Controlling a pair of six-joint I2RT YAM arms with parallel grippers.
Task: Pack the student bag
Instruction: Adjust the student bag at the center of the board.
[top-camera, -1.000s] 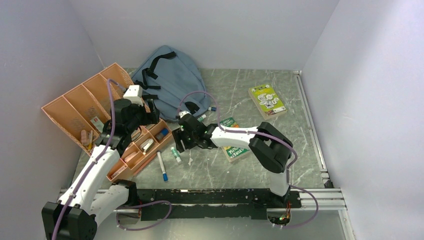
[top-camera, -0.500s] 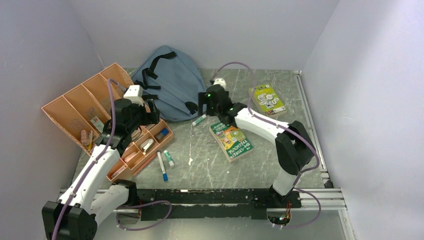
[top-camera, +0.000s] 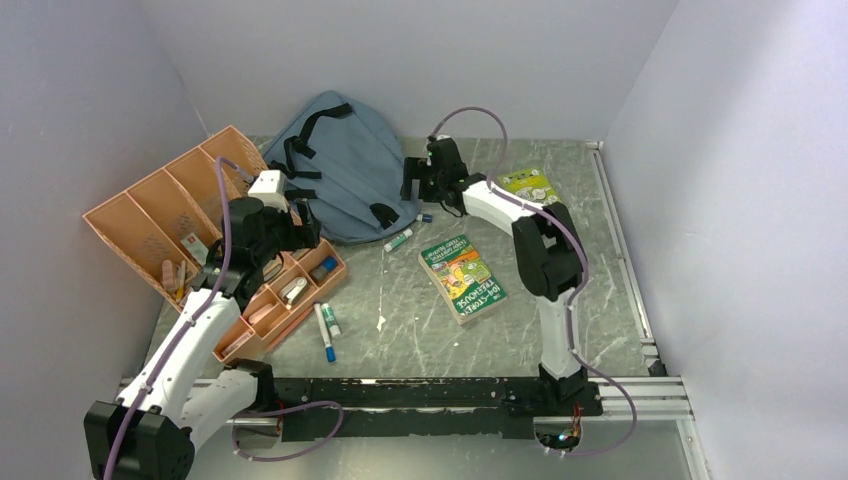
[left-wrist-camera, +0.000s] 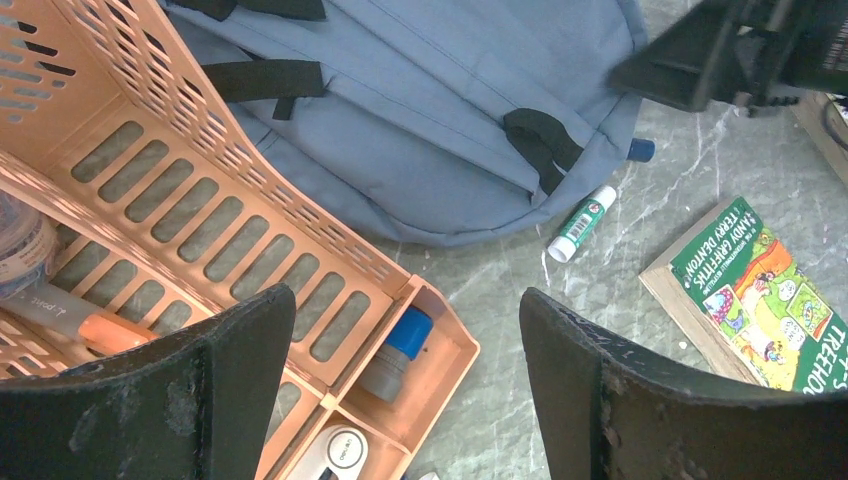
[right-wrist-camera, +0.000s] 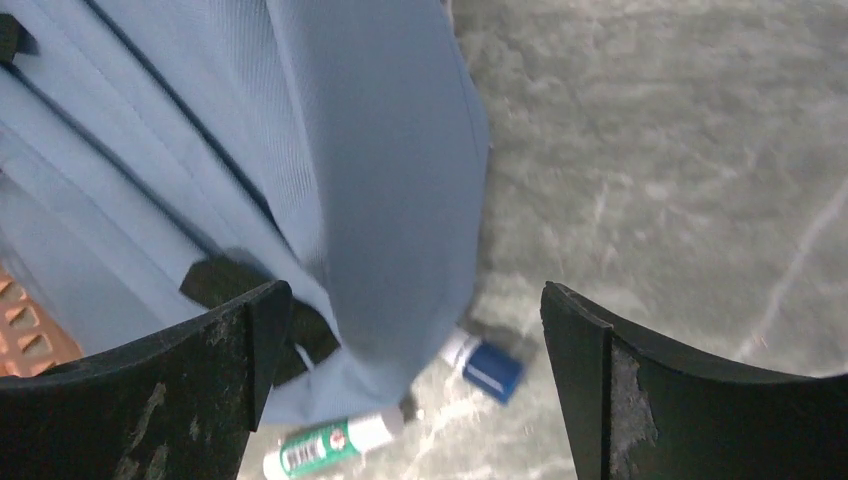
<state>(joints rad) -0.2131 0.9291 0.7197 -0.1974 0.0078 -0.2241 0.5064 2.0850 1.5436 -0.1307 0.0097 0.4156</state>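
The grey-blue student bag (top-camera: 340, 165) lies flat at the back, straps up, shut as far as I can see. My right gripper (top-camera: 413, 192) hovers open and empty over its right lower edge; in the right wrist view the bag (right-wrist-camera: 330, 150) fills the left side, with a blue-capped stick (right-wrist-camera: 485, 365) and a green glue stick (right-wrist-camera: 330, 445) on the table between my open fingers (right-wrist-camera: 415, 385). My left gripper (top-camera: 300, 236) is open and empty above the orange tray's near corner (left-wrist-camera: 440, 330), over a blue-capped cylinder (left-wrist-camera: 398, 352).
The orange compartment tray (top-camera: 150, 215) stands at the left with small items. A green book (top-camera: 462, 277) lies mid-table and a yellow-green book (top-camera: 530, 185) at the back right. Two markers (top-camera: 325, 333) lie by the tray. Grey walls close in on the left, back and right.
My right arm swung from just right of the tray up and back to the bag's right lower edge. The left arm has not moved.
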